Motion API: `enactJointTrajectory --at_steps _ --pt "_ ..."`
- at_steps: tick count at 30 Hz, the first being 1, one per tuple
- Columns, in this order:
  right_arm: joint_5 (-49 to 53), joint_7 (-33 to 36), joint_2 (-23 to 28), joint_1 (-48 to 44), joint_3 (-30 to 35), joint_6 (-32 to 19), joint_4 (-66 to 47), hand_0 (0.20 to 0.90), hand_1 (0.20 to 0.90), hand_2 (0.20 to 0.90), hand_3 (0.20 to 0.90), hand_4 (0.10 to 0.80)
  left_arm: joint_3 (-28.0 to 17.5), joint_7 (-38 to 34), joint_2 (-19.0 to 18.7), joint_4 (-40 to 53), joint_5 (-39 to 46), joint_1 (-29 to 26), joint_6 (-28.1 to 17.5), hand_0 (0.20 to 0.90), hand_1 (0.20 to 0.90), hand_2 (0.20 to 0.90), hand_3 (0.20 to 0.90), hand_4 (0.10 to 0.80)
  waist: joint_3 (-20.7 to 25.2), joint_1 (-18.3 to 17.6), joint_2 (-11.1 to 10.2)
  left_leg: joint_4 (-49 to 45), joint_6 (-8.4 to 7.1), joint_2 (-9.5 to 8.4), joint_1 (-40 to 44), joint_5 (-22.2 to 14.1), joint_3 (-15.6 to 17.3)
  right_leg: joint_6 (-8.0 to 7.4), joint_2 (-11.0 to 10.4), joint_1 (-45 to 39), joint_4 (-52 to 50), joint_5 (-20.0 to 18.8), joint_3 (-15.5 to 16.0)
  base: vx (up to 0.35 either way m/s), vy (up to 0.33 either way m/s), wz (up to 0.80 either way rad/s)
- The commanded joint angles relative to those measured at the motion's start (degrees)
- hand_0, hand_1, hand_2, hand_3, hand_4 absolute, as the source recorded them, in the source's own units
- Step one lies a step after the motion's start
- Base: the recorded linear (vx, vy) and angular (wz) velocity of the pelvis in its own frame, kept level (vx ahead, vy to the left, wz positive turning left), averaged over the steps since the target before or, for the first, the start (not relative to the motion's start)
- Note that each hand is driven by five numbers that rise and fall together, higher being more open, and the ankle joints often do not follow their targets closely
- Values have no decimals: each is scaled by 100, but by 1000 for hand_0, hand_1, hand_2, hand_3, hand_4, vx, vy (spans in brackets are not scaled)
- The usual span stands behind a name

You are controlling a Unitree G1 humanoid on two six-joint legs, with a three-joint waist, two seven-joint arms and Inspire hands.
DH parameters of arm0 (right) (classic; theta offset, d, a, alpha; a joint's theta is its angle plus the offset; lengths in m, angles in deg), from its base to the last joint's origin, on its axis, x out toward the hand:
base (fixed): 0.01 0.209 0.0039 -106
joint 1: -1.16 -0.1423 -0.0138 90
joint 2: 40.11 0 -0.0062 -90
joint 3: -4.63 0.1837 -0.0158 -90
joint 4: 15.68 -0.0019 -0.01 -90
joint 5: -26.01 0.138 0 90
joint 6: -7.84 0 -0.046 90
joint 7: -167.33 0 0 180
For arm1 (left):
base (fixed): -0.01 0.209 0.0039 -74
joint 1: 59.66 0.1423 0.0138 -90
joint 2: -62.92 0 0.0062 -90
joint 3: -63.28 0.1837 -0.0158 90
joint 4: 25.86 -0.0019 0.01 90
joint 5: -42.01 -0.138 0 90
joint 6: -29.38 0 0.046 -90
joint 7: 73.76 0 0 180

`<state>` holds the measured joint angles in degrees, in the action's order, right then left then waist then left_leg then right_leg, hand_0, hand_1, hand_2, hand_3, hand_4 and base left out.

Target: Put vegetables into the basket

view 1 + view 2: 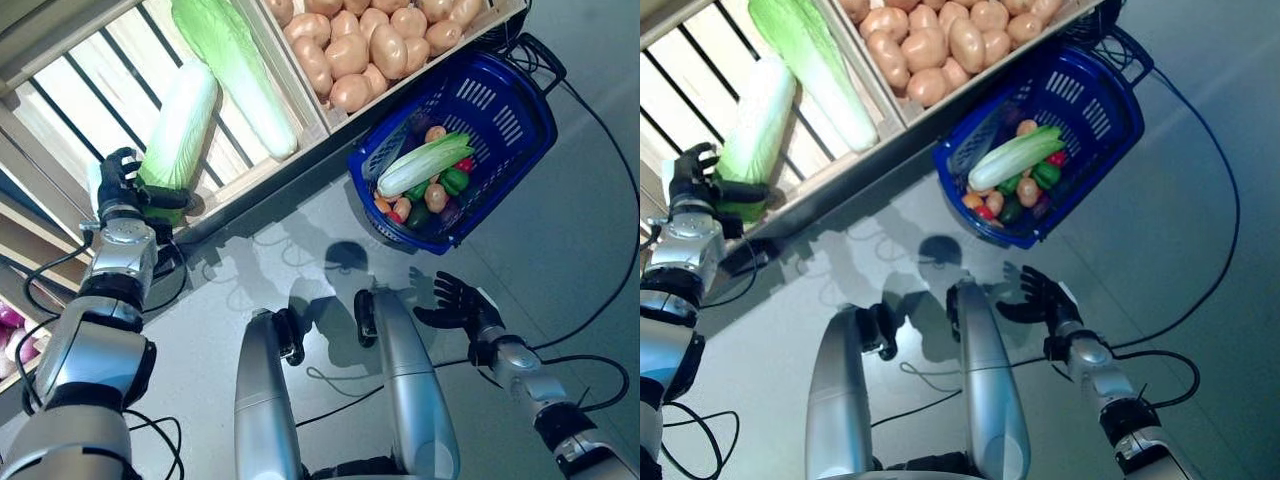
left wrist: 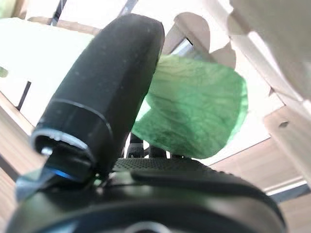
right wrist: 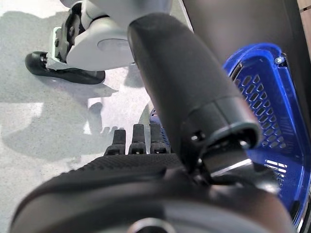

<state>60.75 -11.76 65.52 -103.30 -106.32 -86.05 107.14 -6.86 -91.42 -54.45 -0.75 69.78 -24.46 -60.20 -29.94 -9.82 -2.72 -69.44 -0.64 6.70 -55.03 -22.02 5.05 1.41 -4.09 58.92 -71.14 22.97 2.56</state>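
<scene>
My left hand (image 1: 122, 190) reaches up to the wooden stand and is open at the green leafy end of a long pale napa cabbage (image 1: 180, 125) lying on a slatted shelf. In the left wrist view the thumb (image 2: 107, 87) lies against the green leaf (image 2: 194, 111). The blue plastic basket (image 1: 480, 95) stands on the floor by the stand. It holds another napa cabbage (image 1: 425, 163) on top of small green, red and orange vegetables. My right hand (image 1: 462, 303) is open, low over the floor, apart from the basket's near side.
The wooden stand (image 1: 300, 140) with its crates and slatted shelves runs across the upper left, its front edge just beside the basket. Grey floor (image 1: 560, 250) lies around the basket and under my right hand.
</scene>
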Motion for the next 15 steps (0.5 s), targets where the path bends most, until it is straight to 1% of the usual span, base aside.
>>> enactJointTrajectory --at_steps 1,7,12,15 --pt "303 -29 255 103 171 -360 -650 900 900 900 900 800 2 -154 -286 -22 -78 9 70 300 300 300 300 400 14 -43 -39 161 281 -11 285 1 225 34 -131 -577 484 -318 15 31 -26 1" --pt "247 27 201 45 243 -279 -736 900 900 900 900 800 -211 -177 -264 159 -119 361 99 300 300 300 300 400 14 8 -10 355 192 -29 602 65 241 15 -165 -873 647 -350 62 21 -17 1" --pt "168 49 203 -100 305 -152 -851 900 900 900 900 800 -384 -216 -265 404 -117 731 124 300 300 300 300 400 18 36 31 910 106 -29 1269 235 338 -4 -185 -1483 1102 -472 113 23 2 -4" --pt "165 81 179 -112 317 -119 -843 900 900 900 900 800 -429 -187 -256 477 -90 867 89 300 300 300 300 400 91 59 47 1105 83 -46 1463 290 348 -19 -208 -1661 1253 -518 123 6 -2 -2"
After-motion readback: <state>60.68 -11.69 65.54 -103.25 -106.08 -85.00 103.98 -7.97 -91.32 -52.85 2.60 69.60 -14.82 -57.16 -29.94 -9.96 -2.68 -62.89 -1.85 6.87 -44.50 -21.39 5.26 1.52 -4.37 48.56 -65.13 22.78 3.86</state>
